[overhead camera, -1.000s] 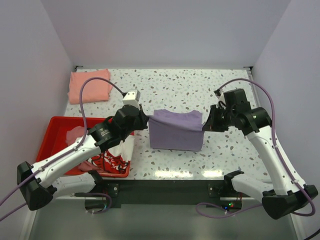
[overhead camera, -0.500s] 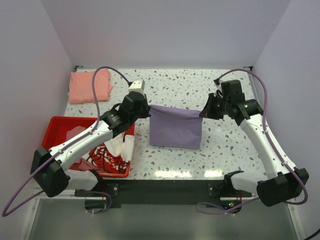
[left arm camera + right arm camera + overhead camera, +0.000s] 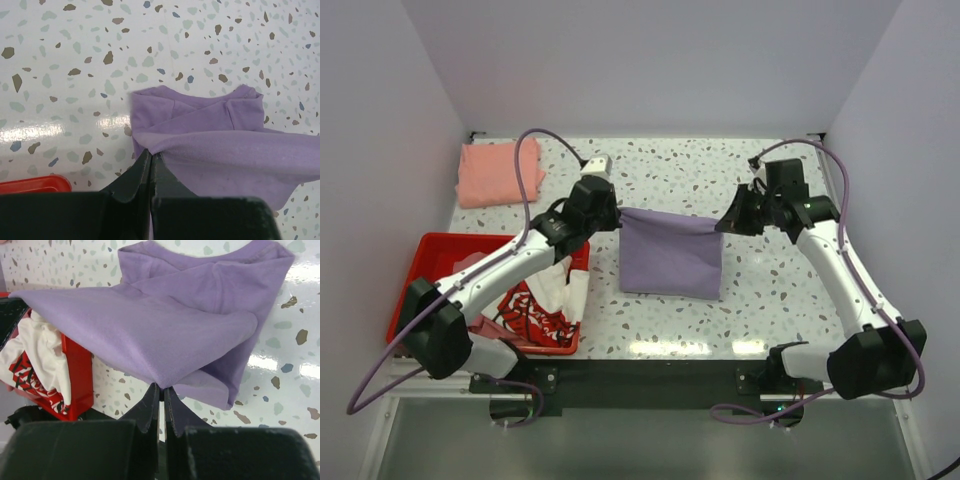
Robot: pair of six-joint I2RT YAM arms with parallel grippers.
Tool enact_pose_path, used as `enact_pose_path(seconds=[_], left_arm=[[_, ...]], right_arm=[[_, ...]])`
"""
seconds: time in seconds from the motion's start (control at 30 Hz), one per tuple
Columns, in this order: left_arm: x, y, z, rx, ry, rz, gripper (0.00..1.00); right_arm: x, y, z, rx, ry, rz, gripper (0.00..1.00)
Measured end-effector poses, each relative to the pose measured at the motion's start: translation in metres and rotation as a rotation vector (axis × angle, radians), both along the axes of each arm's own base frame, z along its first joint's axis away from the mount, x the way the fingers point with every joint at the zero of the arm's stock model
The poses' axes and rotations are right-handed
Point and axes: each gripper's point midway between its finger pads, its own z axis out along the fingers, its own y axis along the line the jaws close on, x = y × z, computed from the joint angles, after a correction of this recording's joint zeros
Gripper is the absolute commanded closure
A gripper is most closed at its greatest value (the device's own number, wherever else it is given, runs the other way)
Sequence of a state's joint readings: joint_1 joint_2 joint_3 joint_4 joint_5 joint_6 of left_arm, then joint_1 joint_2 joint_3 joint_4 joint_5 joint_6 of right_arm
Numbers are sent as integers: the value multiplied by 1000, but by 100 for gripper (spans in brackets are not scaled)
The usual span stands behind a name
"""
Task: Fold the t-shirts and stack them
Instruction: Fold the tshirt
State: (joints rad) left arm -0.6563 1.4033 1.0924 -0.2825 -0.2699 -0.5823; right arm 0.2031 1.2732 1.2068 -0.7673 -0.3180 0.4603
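A lavender-purple t-shirt (image 3: pixel 670 255) hangs stretched between both grippers over the middle of the table, its lower part folded on the surface. My left gripper (image 3: pixel 616 215) is shut on the shirt's left top corner (image 3: pixel 150 150). My right gripper (image 3: pixel 723 225) is shut on its right top corner (image 3: pixel 162 385). A salmon-pink t-shirt (image 3: pixel 500 172) lies folded at the far left. A white t-shirt with red print (image 3: pixel 542 300) lies crumpled in the red tray, also visible in the right wrist view (image 3: pixel 35 365).
A red plastic tray (image 3: pixel 420 262) stands at the near left of the terrazzo table (image 3: pixel 770 300), with a dusty pink cloth (image 3: pixel 470 265) inside. Walls close the back and both sides.
Both grippers have carried the purple shirt's held edge away from the arm bases, toward the back of the table, drawing the cloth taut. The grips have stayed shut.
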Motion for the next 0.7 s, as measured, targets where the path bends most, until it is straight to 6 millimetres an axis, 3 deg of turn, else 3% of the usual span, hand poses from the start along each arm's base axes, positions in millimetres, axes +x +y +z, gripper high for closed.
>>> enact_pose_path(seconds=[0.17,0.4,0.5,0.6,0.7], left_arm=[[-11,4,9,-35,-24,-18,100],[-66,21,38,-183,-114,-92,100],[-83,22,40,-228,-126,-122,100],[-84,20,33,-229,-108,-125,100],[-77,17,22,-203,-81,-115,100]], right_arm=[[-18,10,3,58,-5,75,100],[-73,15,40,146,-143,171,100],[-93,15,41,167,-159,192,100],[-98,13,34,162,-138,188,100],[-87,9,22,125,-100,150,100]])
